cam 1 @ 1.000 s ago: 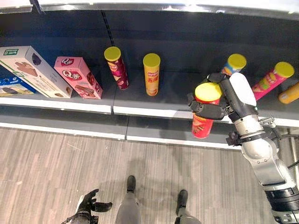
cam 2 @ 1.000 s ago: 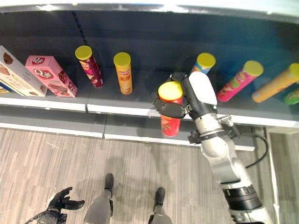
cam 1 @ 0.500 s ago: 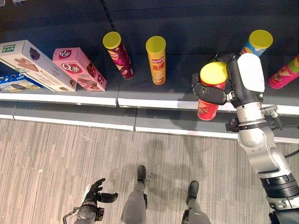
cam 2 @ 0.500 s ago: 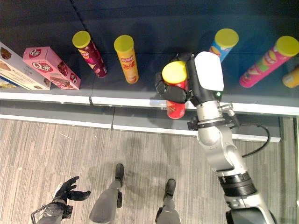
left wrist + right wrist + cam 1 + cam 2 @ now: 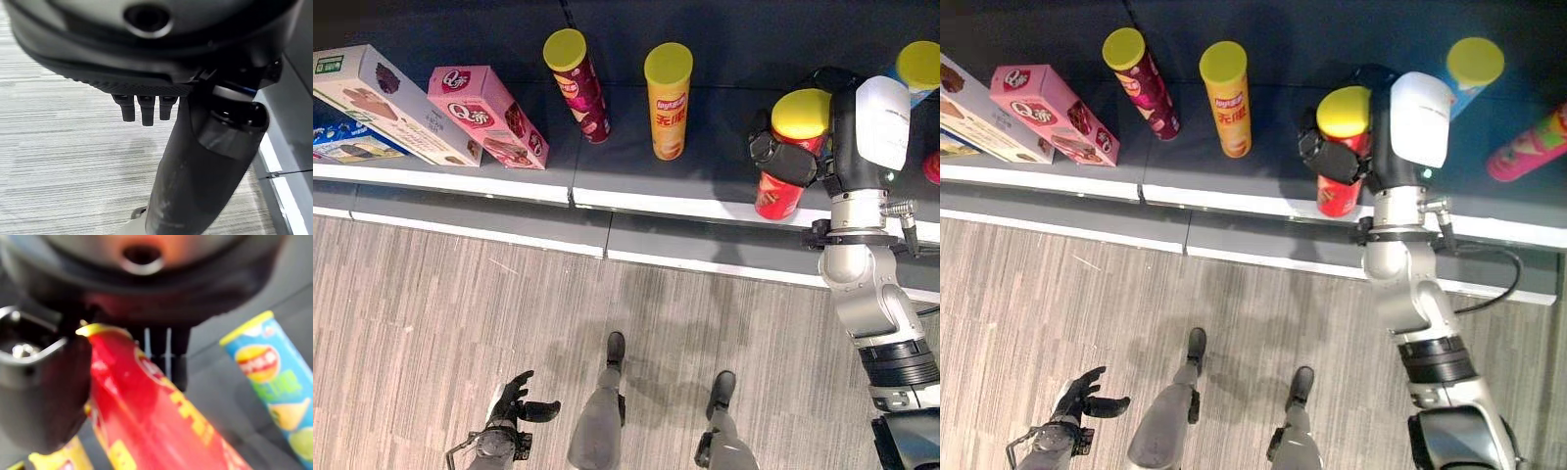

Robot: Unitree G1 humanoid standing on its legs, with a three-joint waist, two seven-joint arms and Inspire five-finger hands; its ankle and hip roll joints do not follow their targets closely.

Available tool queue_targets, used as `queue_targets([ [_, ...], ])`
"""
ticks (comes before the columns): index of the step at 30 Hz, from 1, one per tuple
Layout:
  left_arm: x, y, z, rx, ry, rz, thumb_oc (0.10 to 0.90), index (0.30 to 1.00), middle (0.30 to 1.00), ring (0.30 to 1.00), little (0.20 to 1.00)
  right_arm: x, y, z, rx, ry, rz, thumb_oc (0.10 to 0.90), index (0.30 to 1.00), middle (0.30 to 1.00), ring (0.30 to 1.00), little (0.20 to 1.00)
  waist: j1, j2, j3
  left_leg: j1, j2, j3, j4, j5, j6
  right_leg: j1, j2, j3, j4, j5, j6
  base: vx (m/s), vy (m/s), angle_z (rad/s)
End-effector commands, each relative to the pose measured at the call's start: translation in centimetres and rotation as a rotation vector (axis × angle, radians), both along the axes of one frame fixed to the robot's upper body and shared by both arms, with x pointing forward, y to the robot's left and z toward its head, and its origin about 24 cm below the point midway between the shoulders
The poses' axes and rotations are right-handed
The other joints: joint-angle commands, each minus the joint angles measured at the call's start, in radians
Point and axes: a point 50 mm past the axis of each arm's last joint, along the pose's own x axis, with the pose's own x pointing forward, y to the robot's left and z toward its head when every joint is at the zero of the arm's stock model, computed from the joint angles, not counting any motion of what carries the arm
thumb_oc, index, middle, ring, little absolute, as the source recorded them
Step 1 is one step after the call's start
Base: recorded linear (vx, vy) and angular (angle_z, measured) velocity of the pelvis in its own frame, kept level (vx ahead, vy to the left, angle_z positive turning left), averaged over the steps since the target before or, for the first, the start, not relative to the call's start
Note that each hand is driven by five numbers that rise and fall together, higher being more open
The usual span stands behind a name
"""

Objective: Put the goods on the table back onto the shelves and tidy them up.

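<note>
A red crisp can (image 5: pixel 781 186) with a yellow lid is tilted over the front edge of the dark shelf (image 5: pixel 617 166). My right hand (image 5: pixel 785 163) is shut round its upper part, just under the lid. The wrist view shows the red can (image 5: pixel 161 421) running out past the hand. Whether its base touches the shelf, I cannot tell. To its left stand an orange-yellow can (image 5: pixel 668 103) and a maroon can (image 5: pixel 578 86), both upright. A blue can (image 5: pixel 1469 76) stands behind my right hand. My left hand (image 5: pixel 514 409) hangs low over the floor, fingers (image 5: pixel 142 108) relaxed and holding nothing.
A pink box (image 5: pixel 489 117), a long white box (image 5: pixel 380 103) and a blue box (image 5: pixel 347 147) lie at the shelf's left end. A pink can (image 5: pixel 1526 152) stands upright at the right. A lower shelf lip (image 5: pixel 705 259) juts out above the wooden floor (image 5: pixel 431 323).
The camera has shifted and the shelf sits higher in view. My right hand has carried the red can inward and slightly down, over the shelf's front edge.
</note>
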Motion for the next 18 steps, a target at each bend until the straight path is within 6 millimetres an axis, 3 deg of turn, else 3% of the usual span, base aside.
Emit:
queue_targets([
  [1, 1.3, 2.3, 1.5, 0.107, -0.053, -0.006, 0.8, 0.9, 0.9, 0.9, 0.9, -2.2, 0.8, 8.2, -0.002, -0.411, 0.029, 0.4, 0.3, 0.3, 0.3, 0.3, 0.02, -0.028, -0.025, 0.003, 0.017, -0.008, 0.081, -0.138, -0.023, 0.02, -0.041, 0.005, 0.045, -0.085, 0.084, -0.01, -0.006, 0.05],
  [12, 1.9, 2.0, 1.7, 0.107, -0.074, -0.027, 0.8, 0.9, 0.9, 0.9, 0.9, -2.1, -0.2, 10.8, -0.007, -0.514, -0.063, 0.4, 0.3, 0.3, 0.3, 0.3, 0.037, -0.026, -0.021, -0.021, 0.01, -0.028, 0.022, -0.099, -0.035, -0.013, -0.035, -0.009, 0.019, -0.07, 0.089, 0.02, -0.005, 0.07],
  [13, 4.4, 8.2, 6.9, 0.221, -0.234, 0.107, 0.8, 0.9, 0.9, 0.9, 0.9, -2.3, -2.4, 5.4, 0.233, -0.139, 0.242, 0.4, 0.3, 0.3, 0.3, 0.3, -0.079, -0.123, 0.096, -0.099, 0.064, -0.042, 0.187, -0.176, -0.06, -0.076, -0.133, -0.084, 0.1, 0.024, 0.093, 0.08, -0.001, 0.12],
  [18, 4.6, 7.9, 6.7, 0.266, -0.193, 0.037, 0.8, 0.9, 0.9, 0.9, 0.9, -2.3, -1.9, 5.8, 0.224, -0.158, 0.258, 0.4, 0.3, 0.3, 0.3, 0.3, -0.081, -0.134, 0.075, -0.104, 0.063, -0.039, 0.151, -0.156, -0.063, -0.085, -0.138, -0.094, 0.085, 0.047, 0.093, 0.01, -0.024, 0.05],
])
